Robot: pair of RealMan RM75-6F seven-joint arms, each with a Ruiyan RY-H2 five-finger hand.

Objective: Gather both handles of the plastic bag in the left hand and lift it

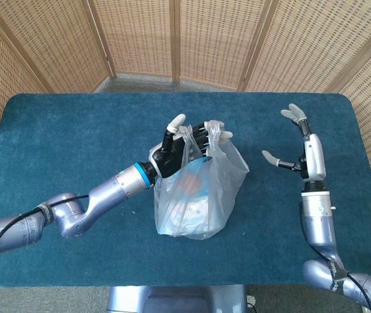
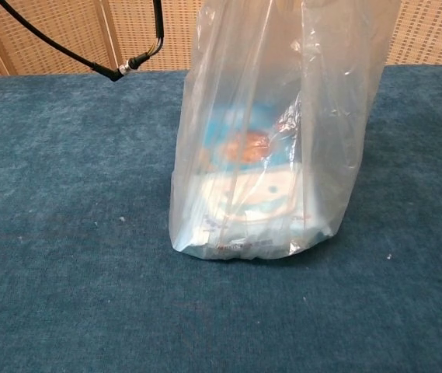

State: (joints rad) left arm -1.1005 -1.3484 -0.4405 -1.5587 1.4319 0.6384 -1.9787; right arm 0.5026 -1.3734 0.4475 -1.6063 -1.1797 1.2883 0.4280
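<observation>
A clear plastic bag [image 1: 198, 195] with a blue, white and orange package inside stands on the blue table [image 1: 55, 143]. My left hand [image 1: 178, 149] grips both bag handles [image 1: 212, 134] bunched together above the bag. In the chest view the bag [image 2: 267, 148] is pulled tall and taut, its bottom still touching the table, and its top runs out of frame. My right hand [image 1: 302, 153] hovers open, well to the right of the bag, holding nothing.
Woven wicker screens [image 1: 172, 39] stand behind the table. A black cable [image 2: 120, 70] hangs from the left arm at the chest view's upper left. Bare blue cloth [image 2: 65, 272] lies around the bag.
</observation>
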